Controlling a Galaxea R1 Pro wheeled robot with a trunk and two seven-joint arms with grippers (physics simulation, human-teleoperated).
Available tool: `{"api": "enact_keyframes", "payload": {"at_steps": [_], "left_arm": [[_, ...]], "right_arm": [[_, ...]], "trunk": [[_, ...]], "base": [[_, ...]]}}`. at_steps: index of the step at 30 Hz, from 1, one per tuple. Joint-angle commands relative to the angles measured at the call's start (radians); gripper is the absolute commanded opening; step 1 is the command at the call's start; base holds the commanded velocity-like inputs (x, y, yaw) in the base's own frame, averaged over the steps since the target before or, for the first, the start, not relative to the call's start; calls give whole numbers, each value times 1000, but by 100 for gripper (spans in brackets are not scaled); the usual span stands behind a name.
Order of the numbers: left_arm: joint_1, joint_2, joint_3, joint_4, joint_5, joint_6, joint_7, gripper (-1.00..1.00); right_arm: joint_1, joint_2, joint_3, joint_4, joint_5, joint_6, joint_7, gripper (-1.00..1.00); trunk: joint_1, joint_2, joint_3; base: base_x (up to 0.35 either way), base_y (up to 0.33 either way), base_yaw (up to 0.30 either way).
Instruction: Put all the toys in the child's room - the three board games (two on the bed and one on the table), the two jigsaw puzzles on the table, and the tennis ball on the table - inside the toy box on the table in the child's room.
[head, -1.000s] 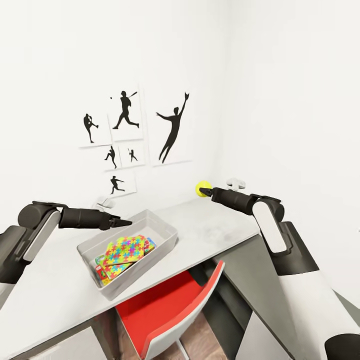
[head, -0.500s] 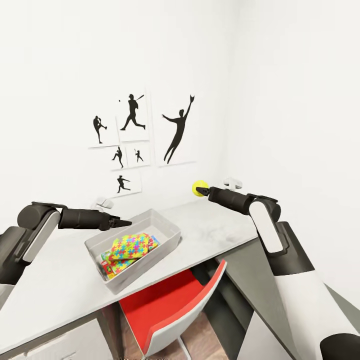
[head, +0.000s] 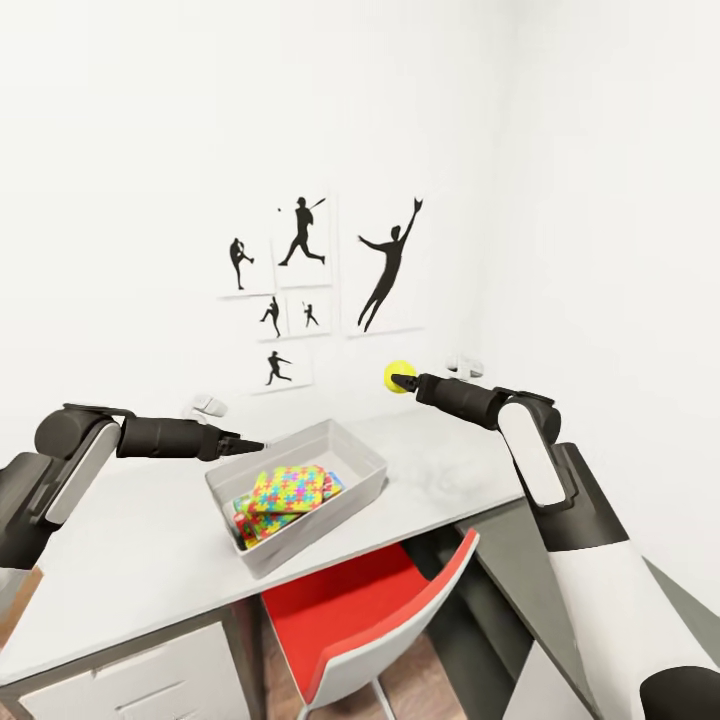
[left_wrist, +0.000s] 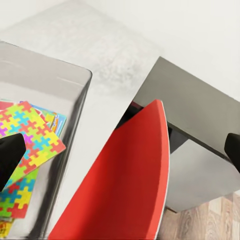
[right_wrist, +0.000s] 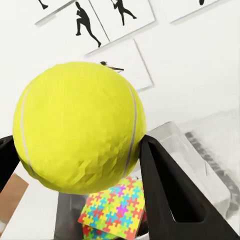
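The yellow tennis ball (head: 398, 374) hangs above the table's (head: 130, 545) far right part, and my right gripper (head: 401, 380) is shut on it. In the right wrist view the tennis ball (right_wrist: 80, 127) sits between the black fingers (right_wrist: 172, 197). The pale grey toy box (head: 345, 492) stands mid-table, below and left of the ball. A jigsaw puzzle (head: 290, 488) lies on top inside it, over other flat colourful pieces. My left gripper (head: 250, 445) hovers open at the box's left rim. In the left wrist view its gripper (left_wrist: 120, 150) is spread wide over the puzzle (left_wrist: 25, 130).
A red-seated chair (head: 370, 610) with a grey back is tucked under the table's front edge, below the toy box. Black sports silhouettes (head: 385, 265) hang on the white wall behind. A room corner closes the right side.
The whole view has shifted, so the box and wall pictures sit further right. The right gripper with the tennis ball is now nearer the toy box. The left gripper keeps its pose.
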Motion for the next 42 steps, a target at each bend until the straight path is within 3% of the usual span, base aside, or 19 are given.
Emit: {"api": "enact_keyframes", "payload": {"at_steps": [1, 12, 24, 29, 30, 33, 35, 37, 42], "left_arm": [[-1, 0, -1, 0, -1, 3, -3, 100], [1, 0, -1, 0, -1, 3, -3, 100], [2, 0, 0, 0, -1, 3, -3, 100], [2, 0, 3, 0, -2, 3, -3, 100], [3, 0, 18, 3, -1, 3, -3, 100], [4, 0, 60, 10, 1, 3, -3, 100], [9, 0, 103, 14, 2, 3, -3, 100], [16, 0, 135, 16, 3, 3, -3, 100], [25, -1, 166, 21, 2, 3, -3, 100]], "right_arm": [[0, -1, 1, 0, -6, 3, -5, -100], [0, -2, 1, 0, -6, 5, -3, -100], [1, -6, -1, 9, -6, 12, -7, -100], [0, 1, 2, 11, 15, 35, -114, -100], [0, 4, 1, 17, 20, 72, -187, -100], [-4, 21, -1, 21, 18, 131, -273, -100], [-10, 46, -3, 24, 18, 172, -320, -100], [-14, 70, -3, 25, 20, 191, -342, -100], [-10, 88, 2, 16, 27, 198, -355, -100]], "trunk": [[1, -1, 1], [1, -1, 11], [1, -1, 12], [1, -1, 12], [1, -1, 12], [1, -1, 12], [1, -1, 12], [1, -1, 12], [1, -1, 12]], "base": [[0, 172, 199], [0, 246, 164], [0, 22, 6], [0, 0, 0], [0, 0, 0], [0, 0, 0], [0, 0, 0], [0, 0, 0], [0, 0, 0]]}}
